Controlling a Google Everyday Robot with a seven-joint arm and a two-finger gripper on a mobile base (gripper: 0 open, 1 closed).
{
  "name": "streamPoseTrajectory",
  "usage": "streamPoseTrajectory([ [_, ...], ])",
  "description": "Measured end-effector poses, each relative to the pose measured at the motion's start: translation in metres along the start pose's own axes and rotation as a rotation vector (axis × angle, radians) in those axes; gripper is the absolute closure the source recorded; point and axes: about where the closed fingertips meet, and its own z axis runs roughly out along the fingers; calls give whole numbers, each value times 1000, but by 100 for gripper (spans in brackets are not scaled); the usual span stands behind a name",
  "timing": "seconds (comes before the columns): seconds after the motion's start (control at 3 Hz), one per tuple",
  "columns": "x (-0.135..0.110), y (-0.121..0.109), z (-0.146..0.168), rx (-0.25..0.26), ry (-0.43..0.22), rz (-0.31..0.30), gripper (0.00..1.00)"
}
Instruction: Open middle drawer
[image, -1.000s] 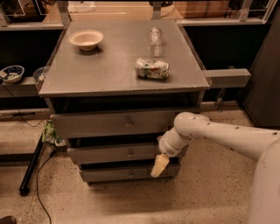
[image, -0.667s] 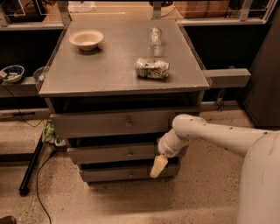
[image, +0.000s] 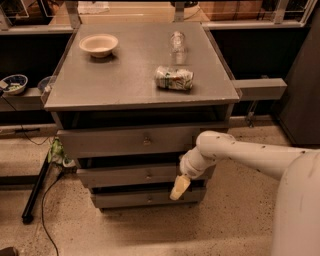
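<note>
**Gripper parked at the middle drawer's right end, little changed**

From my station the gripper (image: 180, 187) hangs at the right end of the middle drawer (image: 125, 176), its pale tip pointing down over the gap above the lowest drawer (image: 135, 198). That is almost where it was a second ago. The claw is spread, but I cannot tell whether it touches the front. The drawer sits second in the grey cabinet (image: 135, 95), its front about where it was. The arm (image: 240, 152) now fills more of the lower right corner. On top, the bowl (image: 98, 44), bottle (image: 177, 41) and can (image: 173, 78) have not moved.
</note>
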Motion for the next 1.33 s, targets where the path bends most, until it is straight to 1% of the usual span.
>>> streamPoseTrajectory([
  [0.33, -10, -10, -6, 49, -23, -6, 0],
  [0.67, -10, -11, -2, 50, -19, -7, 0],
  [1.0, -15, -23, 11, 42, -27, -19, 0],
  [1.33, -15, -24, 14, 39, -27, -19, 0],
])
